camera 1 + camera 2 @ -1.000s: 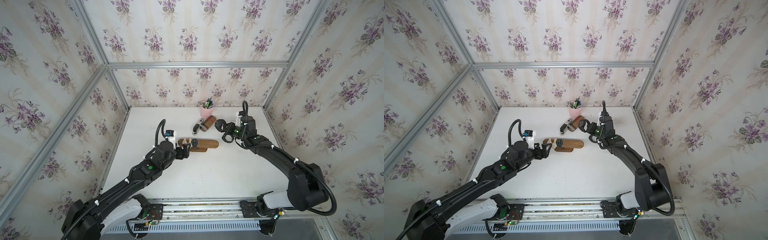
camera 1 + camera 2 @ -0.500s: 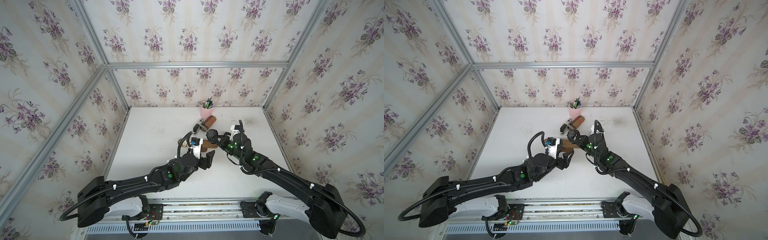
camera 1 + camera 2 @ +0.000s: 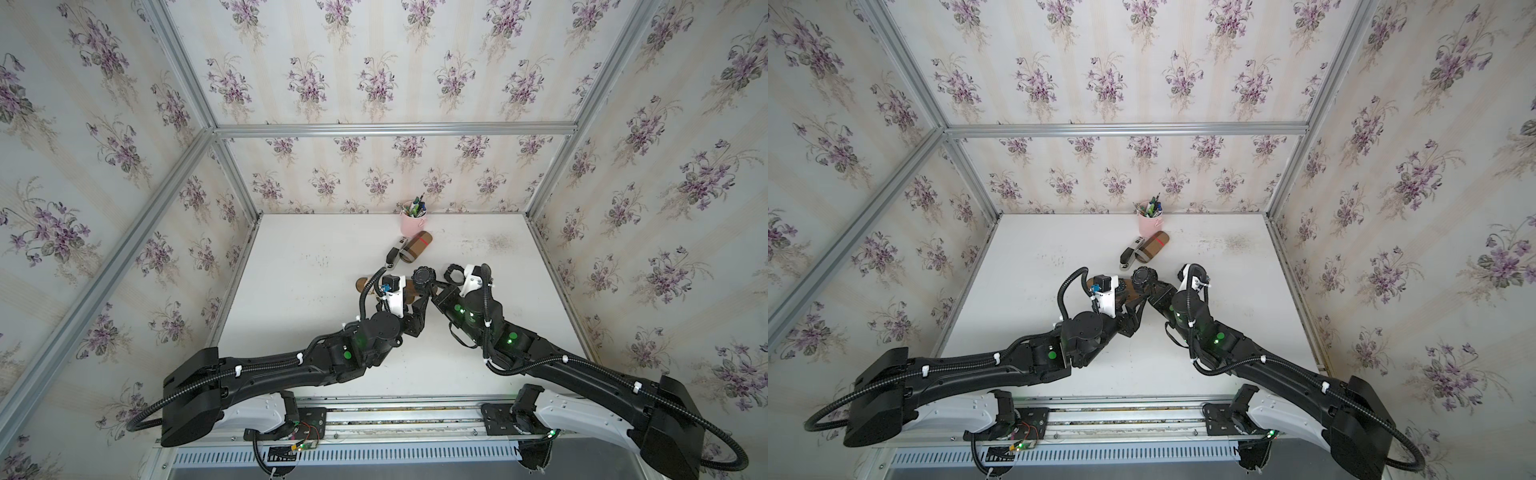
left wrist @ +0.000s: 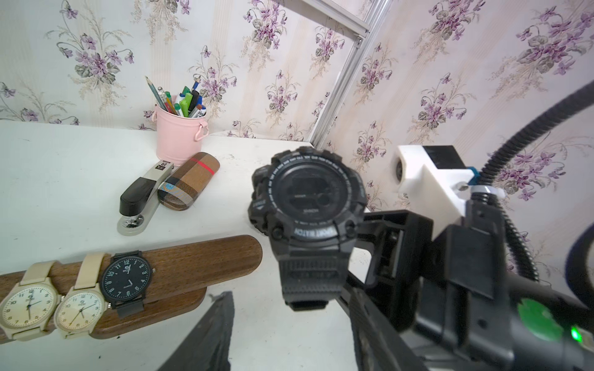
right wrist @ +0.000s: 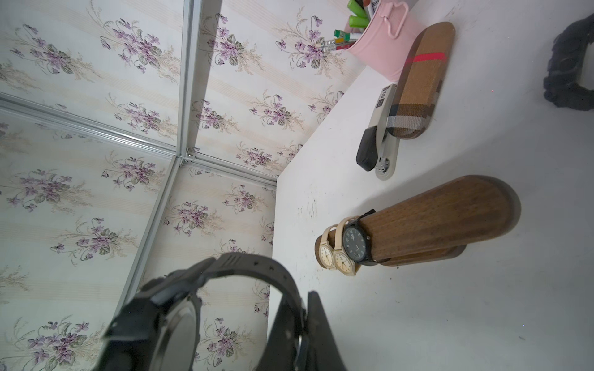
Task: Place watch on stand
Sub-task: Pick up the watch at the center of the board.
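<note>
Two claws have met over mid-table. A second ago the left claw (image 3: 417,307) was at the stand's (image 4: 199,257) end nearer the left edge, and the right claw (image 3: 434,291) was further toward the back edge. The right one is clamped on the black watch's (image 4: 308,199) strap, holding it in the air just off the stand's free end, which faces the table's (image 4: 64,167) right edge. The left jaws stand apart, narrowing and empty, probably to steady the strap. Below the dial, "WATCH" is legible; other print is too small.

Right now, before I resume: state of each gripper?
Left gripper: open, holding nothing.
Right gripper: shut on the black watch.
</note>
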